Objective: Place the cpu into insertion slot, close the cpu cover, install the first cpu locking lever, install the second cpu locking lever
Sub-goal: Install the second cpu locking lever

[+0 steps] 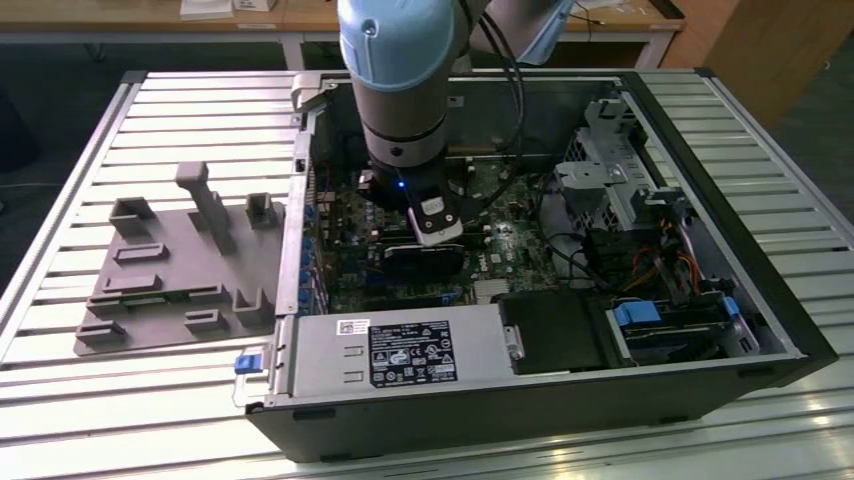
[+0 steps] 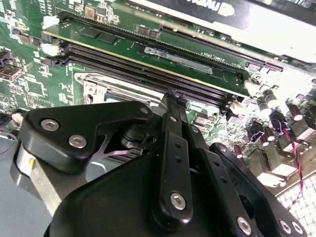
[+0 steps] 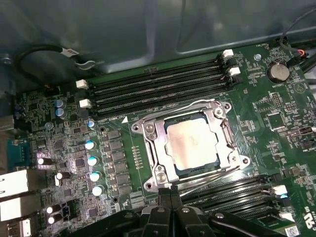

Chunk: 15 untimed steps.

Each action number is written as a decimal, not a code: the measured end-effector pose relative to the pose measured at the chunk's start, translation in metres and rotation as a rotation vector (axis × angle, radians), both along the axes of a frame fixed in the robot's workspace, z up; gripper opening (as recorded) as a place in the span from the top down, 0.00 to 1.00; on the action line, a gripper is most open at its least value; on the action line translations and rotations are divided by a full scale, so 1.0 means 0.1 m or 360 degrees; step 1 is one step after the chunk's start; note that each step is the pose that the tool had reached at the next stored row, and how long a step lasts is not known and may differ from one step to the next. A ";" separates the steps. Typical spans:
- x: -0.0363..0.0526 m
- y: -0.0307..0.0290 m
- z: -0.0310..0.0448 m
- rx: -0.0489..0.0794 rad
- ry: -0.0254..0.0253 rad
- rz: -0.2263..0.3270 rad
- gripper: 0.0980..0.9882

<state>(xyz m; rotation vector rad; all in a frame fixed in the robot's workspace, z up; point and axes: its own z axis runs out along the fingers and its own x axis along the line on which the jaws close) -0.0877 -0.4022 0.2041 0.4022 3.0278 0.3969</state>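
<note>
First wrist view: the cpu (image 3: pixel 191 144) lies seated in the insertion slot (image 3: pixel 223 157), with the cpu cover (image 3: pixel 157 148) closed flat around it; the gripper (image 3: pixel 171 196), fingers pressed together and holding nothing, sits at the socket's edge beside a locking lever (image 3: pixel 210 178); memory slots (image 3: pixel 158 84) flank the socket.

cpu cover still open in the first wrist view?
No. The cpu cover lies flat around the cpu, whose silver top shows through the cover's square window.
</note>
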 end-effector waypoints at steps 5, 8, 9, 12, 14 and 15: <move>-0.024 -0.007 -0.049 0.0025 0.00000 0.0000 1.00; -0.038 -0.008 -0.084 0.0036 0.00001 0.0000 1.00; -0.044 -0.008 -0.093 0.0041 0.00003 0.0000 1.00; -0.066 -0.008 -0.117 0.0060 0.00004 0.0000 1.00; -0.082 -0.007 -0.133 0.0073 0.00000 0.0000 1.00; -0.089 -0.007 -0.141 0.0079 0.00000 0.0000 1.00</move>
